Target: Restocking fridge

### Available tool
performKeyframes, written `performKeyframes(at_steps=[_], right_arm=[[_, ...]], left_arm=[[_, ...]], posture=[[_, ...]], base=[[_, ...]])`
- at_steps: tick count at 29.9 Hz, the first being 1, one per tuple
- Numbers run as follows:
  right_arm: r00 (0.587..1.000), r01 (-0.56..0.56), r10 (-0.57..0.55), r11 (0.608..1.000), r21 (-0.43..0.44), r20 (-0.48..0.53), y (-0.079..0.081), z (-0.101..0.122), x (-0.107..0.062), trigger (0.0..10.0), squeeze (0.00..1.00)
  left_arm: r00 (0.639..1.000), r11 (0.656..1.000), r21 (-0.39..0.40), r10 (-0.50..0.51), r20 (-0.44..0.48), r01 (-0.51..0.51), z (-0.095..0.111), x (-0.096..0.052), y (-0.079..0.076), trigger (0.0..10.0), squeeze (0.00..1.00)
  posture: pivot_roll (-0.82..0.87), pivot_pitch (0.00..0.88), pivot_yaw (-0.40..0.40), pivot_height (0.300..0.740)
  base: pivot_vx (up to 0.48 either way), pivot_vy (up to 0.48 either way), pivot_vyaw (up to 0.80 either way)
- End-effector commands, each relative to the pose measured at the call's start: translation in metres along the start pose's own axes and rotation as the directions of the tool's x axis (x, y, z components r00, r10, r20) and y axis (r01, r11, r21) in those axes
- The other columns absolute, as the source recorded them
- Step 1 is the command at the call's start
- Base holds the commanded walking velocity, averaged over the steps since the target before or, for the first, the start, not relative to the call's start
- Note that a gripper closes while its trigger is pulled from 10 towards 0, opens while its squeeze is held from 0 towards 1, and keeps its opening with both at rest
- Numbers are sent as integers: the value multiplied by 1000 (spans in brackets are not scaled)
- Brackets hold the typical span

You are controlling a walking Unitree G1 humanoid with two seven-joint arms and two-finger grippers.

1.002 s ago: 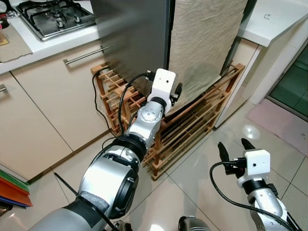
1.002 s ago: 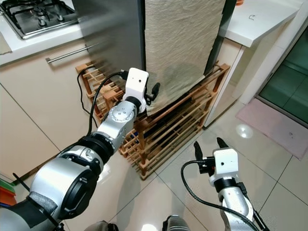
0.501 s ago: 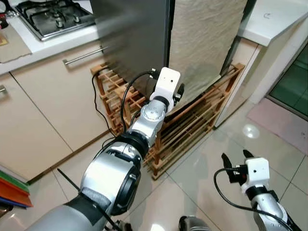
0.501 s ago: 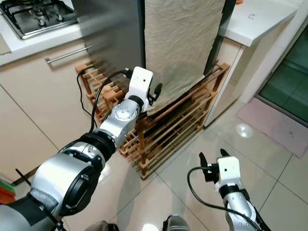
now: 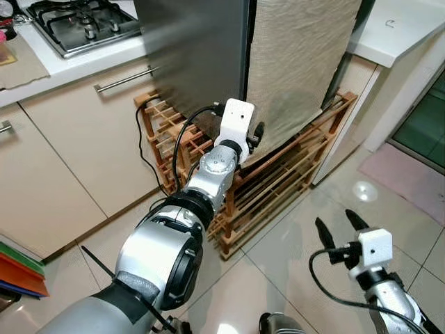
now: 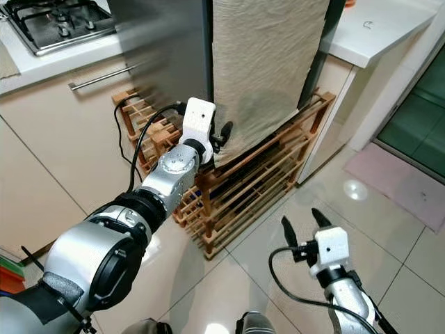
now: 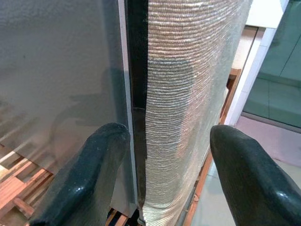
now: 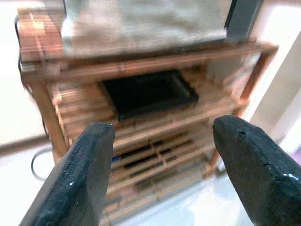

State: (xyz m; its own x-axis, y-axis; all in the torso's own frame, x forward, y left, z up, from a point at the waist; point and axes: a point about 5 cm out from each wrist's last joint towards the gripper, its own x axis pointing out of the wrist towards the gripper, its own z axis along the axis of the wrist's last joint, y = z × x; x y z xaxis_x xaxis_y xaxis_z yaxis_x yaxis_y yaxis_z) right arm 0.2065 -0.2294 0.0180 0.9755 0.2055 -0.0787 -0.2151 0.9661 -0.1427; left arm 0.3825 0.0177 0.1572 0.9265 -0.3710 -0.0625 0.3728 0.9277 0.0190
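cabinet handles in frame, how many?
2. One bar handle on the cabinet front below the gas hob, beside the fridge; another handle's end at the picture's left edge. Others may be out of frame.

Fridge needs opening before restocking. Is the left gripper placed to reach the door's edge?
Probably yes: the left gripper is open at the fridge door, its fingers straddling the edge, nothing between.
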Motion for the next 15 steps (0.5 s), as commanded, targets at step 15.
performKeyframes(at_steps=[15], right_arm=[[965, 26, -14, 999, 44, -262, -6, -41, 0, 10000, 0]], left_arm=[[995, 989, -113, -90, 52, 95, 7, 1, -21, 10000, 0]], posture=[[-223, 64, 45, 724]], base=[[0, 0, 0]])
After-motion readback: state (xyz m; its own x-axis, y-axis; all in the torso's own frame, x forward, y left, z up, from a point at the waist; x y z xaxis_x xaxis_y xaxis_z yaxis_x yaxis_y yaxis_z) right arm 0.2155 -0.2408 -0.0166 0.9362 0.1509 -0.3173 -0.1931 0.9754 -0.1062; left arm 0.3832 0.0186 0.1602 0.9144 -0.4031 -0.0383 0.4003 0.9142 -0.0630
